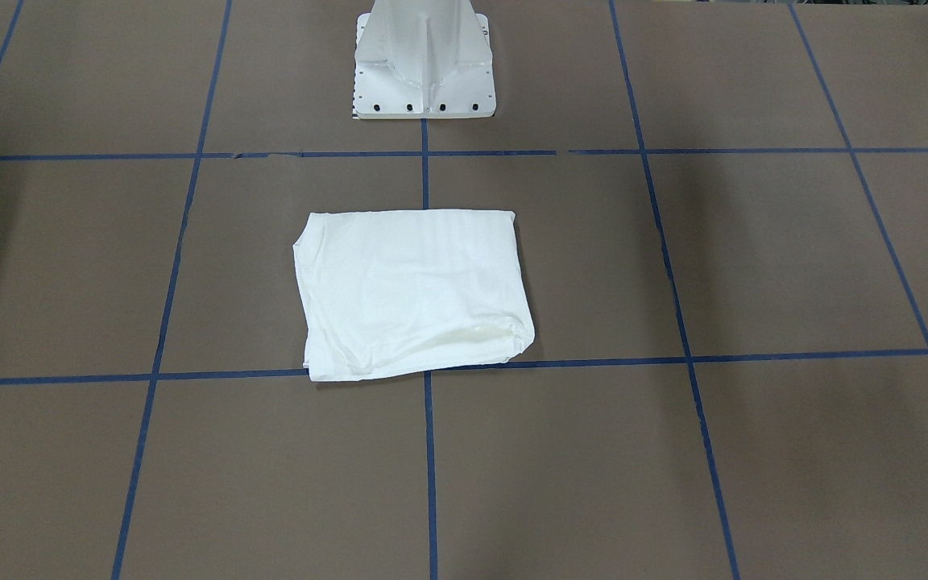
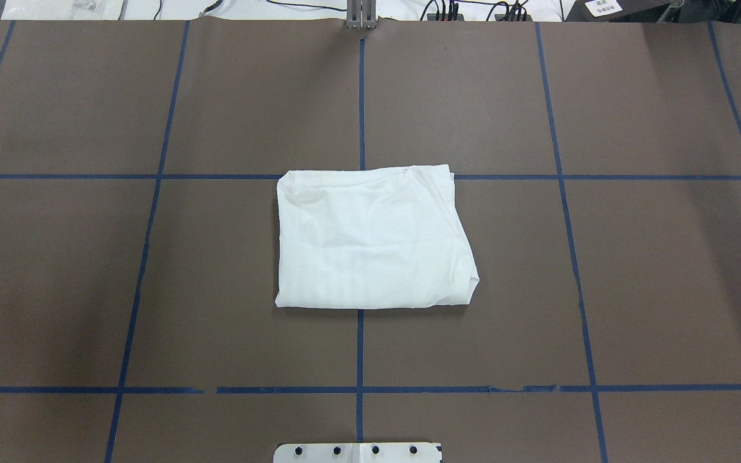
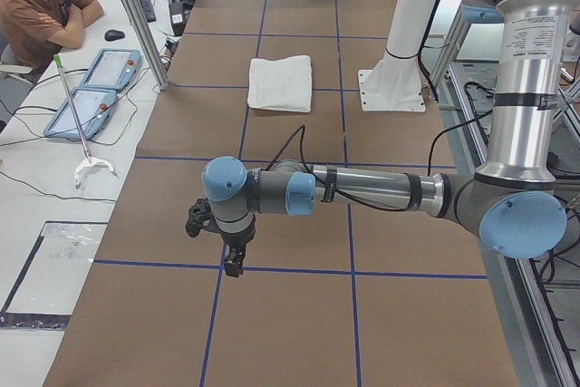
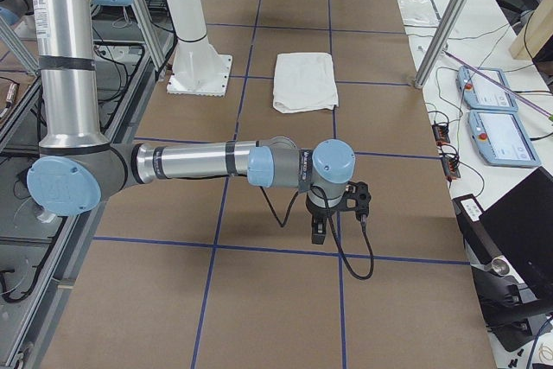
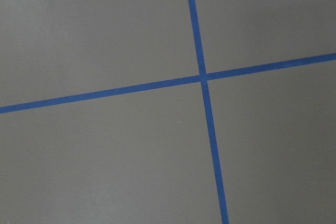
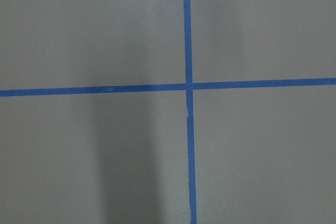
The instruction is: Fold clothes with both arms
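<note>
One white shirt (image 2: 370,238) lies folded into a compact, roughly square packet at the middle of the counter (image 2: 152,289). It straddles the centre line of blue tape (image 2: 360,350), with its far edge along a cross line and the white pedestal base (image 1: 424,76) near it on the robot's side. The fold looks finished or close to it, but the corner toward the robot's right bulges and shows loose stacked layers. I judge that a pinch catching only the top layer there, or a drag across the cover, would pull the fold open, and that uneven lifting by the two arms would skew it. The left arm (image 3: 362,189) is well apart from the shirt, toward the counter's left end, with its forearm stretched level and its jaws pointing straight down above a tape crossing. The right arm (image 4: 199,162) mirrors this toward the right end. Neither pair of jaws carries anything. Whether they are spread or pressed together I cannot tell, since only the side views show them.
</note>
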### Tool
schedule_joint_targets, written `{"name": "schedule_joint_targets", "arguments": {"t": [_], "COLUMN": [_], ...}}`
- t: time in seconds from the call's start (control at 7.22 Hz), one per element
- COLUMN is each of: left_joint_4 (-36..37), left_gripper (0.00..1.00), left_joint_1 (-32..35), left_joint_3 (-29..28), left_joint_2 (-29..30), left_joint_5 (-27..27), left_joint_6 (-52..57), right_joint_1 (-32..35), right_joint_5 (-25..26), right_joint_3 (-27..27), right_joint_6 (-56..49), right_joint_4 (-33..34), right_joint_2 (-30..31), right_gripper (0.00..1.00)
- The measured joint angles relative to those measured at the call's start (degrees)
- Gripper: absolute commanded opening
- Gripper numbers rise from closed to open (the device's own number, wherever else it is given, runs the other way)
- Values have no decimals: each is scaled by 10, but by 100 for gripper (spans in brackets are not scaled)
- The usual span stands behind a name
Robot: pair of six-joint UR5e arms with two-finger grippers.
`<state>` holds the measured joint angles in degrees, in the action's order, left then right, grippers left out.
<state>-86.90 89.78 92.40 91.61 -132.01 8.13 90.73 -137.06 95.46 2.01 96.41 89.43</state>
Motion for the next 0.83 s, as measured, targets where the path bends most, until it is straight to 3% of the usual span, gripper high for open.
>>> {"name": "schedule_joint_targets", "arguments": {"t": [0.83], "left_joint_4": [-4], "left_gripper": [100], "left_joint_1": [0], "left_joint_3": [-1], "left_joint_2": [3], "left_joint_5": [-4], "left_joint_6": [0], "right_joint_1": [0], "right_joint_5": [1], "right_joint_3": [-3], "right_joint_6": [-3], "right_joint_4": [-6], "right_joint_2": [23], "right_gripper": [100]}}
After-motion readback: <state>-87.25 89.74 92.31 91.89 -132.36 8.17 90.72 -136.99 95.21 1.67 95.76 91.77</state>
